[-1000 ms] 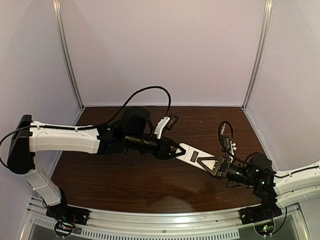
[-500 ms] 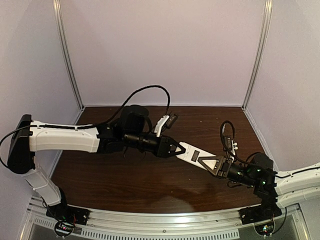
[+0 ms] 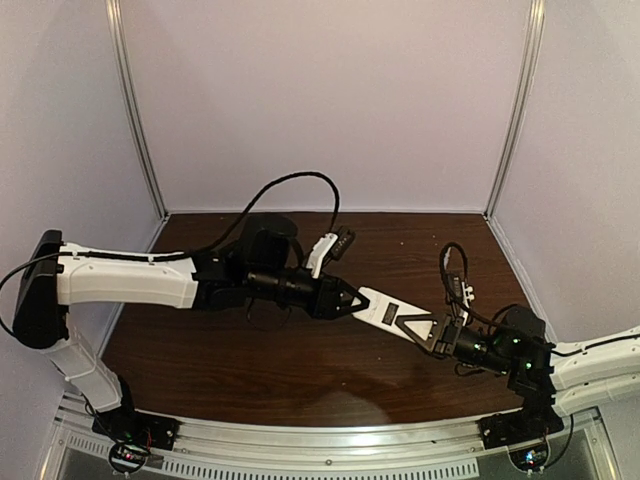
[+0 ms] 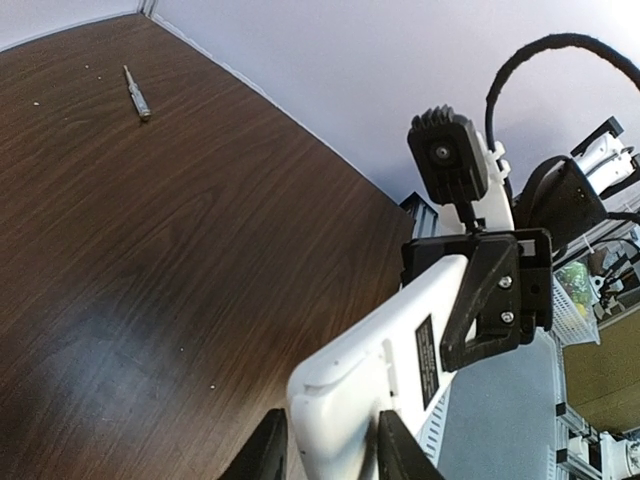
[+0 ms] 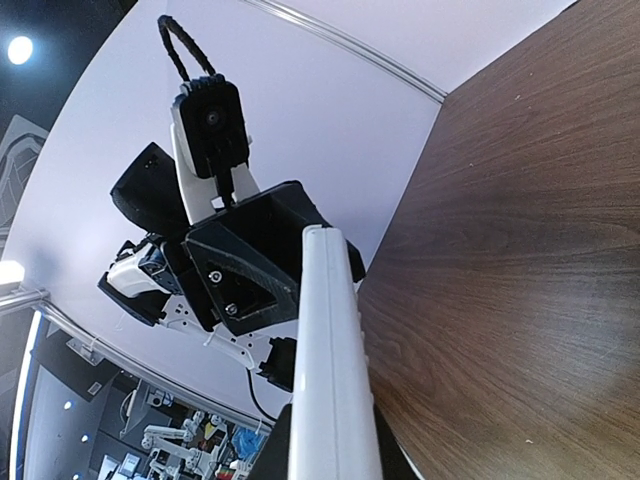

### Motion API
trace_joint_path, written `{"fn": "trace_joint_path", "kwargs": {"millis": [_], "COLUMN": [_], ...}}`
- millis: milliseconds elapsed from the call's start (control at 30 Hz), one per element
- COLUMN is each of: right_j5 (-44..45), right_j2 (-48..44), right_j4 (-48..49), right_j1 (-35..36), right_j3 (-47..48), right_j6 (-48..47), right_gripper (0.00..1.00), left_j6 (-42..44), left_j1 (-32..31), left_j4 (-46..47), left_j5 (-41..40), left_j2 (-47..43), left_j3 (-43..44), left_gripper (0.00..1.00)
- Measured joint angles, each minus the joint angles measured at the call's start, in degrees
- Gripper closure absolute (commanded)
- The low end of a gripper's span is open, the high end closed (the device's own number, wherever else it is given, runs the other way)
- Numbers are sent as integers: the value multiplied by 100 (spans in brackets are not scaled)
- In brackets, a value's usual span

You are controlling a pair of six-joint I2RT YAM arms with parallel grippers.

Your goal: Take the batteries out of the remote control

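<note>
The remote control point(image 3: 385, 310), a white flat bar, hangs in the air over the table between my two grippers. My left gripper point(image 3: 350, 298) has the remote's left end between its fingers point(image 4: 265, 455), and both sit close against its sides. In the left wrist view the remote point(image 4: 380, 370) shows its back, with a black label and a cover seam. My right gripper point(image 3: 418, 326) is shut on the other end. In the right wrist view the remote point(image 5: 330, 330) appears edge-on, pinched across its thin side. The batteries are hidden.
The dark wooden table point(image 3: 250, 370) lies below, walled in by pale panels at the back and sides. A thin silvery stick point(image 4: 137, 95) lies on the wood far from the left gripper. A black cable point(image 3: 300, 180) loops above the left arm.
Hardly anything: both grippers and the remote stay in nearly the same place, with only a slight wobble of the left gripper.
</note>
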Motion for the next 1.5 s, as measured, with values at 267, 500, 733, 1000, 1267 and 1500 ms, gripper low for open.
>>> {"fn": "trace_joint_path", "kwargs": {"millis": [267,500,733,1000,1267,1500], "right_j5": [31,66,109,212,289,431], "right_j2": [-61,-66,-57,22,83,74], "right_j4": [-129,-221,-293,-339,-337,-332], "right_j1": [0,0,0,2,28,26], "right_j3": [0,0,0,0,0,0], "right_j6": [-28,-9,-9,22,42,42], "right_gripper": [100,100,100,100,100,100], "left_j6": [17,63,83,109,109,107], "left_j1": [-13,-20,-26,-26,-24,-24], "left_j4": [-20,-22,17,192,256,267], "left_j5": [-240,-317,-306,-177,-70,61], "left_j2": [-179,-229,-229,-229,-229,-227], "left_j3": [-109,-120,-131,-269,-315,-345], "left_gripper": [83,84,90,98,100,100]}}
